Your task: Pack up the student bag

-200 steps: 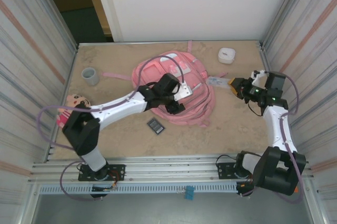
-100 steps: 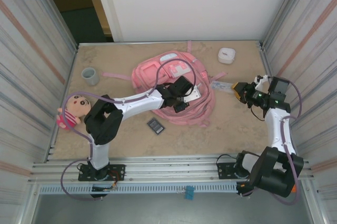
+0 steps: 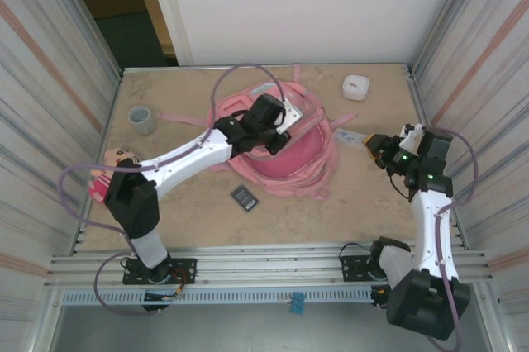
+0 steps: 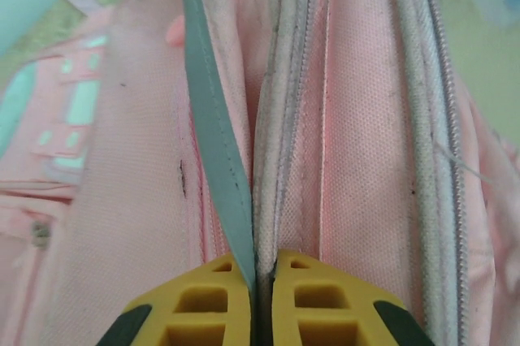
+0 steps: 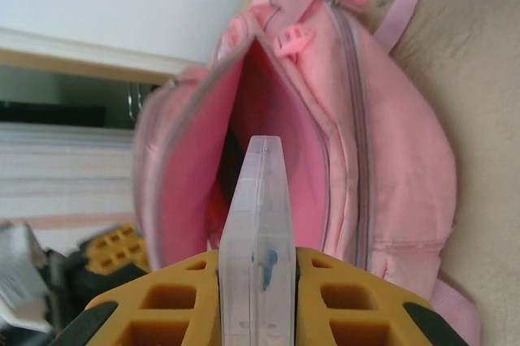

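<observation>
**Bag held open, case in the right gripper**

Your left gripper [image 4: 253, 273] is clamped tight on the zipper edge of the bag [image 3: 289, 158], lifting that flap so the pink inside shows. The bag lies mid-table, nearer the far edge. Your right gripper [image 5: 256, 277] pinches a clear case [image 5: 258, 200] between its fingers, to the right of the bag and apart from it, facing the opening. A cup [image 3: 140, 119] and a doll [image 3: 113, 172] sit by the left edge.

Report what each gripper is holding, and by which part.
Left gripper pinches the student bag by the zippered rim of its opening. Right gripper clamps a clear plastic case by its near end.
</observation>
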You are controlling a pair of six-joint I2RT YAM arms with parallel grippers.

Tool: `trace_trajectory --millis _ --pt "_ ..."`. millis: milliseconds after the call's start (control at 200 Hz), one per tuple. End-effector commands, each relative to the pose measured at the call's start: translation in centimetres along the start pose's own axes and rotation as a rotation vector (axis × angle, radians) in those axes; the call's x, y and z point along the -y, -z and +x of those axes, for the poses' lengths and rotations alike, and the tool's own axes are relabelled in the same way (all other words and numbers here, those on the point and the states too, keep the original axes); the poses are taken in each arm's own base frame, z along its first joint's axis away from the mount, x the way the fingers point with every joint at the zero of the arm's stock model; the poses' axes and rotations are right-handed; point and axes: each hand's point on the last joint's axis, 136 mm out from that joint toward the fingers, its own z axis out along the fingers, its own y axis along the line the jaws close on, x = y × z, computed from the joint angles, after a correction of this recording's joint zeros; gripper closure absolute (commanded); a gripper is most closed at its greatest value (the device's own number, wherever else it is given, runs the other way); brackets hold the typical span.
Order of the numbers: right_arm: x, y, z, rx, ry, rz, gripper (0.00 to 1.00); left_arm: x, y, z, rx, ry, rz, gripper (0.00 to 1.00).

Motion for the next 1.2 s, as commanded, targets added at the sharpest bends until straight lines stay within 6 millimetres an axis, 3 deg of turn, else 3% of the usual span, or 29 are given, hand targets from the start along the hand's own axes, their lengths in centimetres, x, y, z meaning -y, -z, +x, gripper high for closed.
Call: trace_trajectory --millis 0,180,421,441,767,992,1193 --pt "-0.5 -0.8 0.9 0.041 -0.007 0.009 0.9 -2.8 3.2 -4.5 0.203 0.166 -0.013 1.0" --pt "-1.6 -3.8 2.2 0.143 -0.042 -0.037 0.89 -4.3 4.4 -5.4 0.268 0.235 -0.002 1.0" --pt "-4.3 -8.1 4.2 0.193 -0.043 -0.108 0.9 -4.4 4.5 -5.9 0.302 0.262 0.04 1.0" --pt "-3.9 -9.0 4.5 0.186 -0.051 -0.091 0.9 -4.4 4.5 -6.0 0.305 0.266 0.045 1.0" --pt "-6.6 -15.8 5.1 0.239 -0.13 -0.172 0.91 -4.5 4.9 -7.0 0.347 0.283 0.095 1.0" --pt "-6.6 -21.2 6.9 0.193 -0.162 -0.136 0.88 -4.4 5.1 -7.9 0.372 0.288 0.111 1.0" --pt "-4.7 -25.2 8.8 0.144 -0.192 -0.089 0.82 -4.6 5.1 -8.0 0.377 0.289 0.104 1.0"
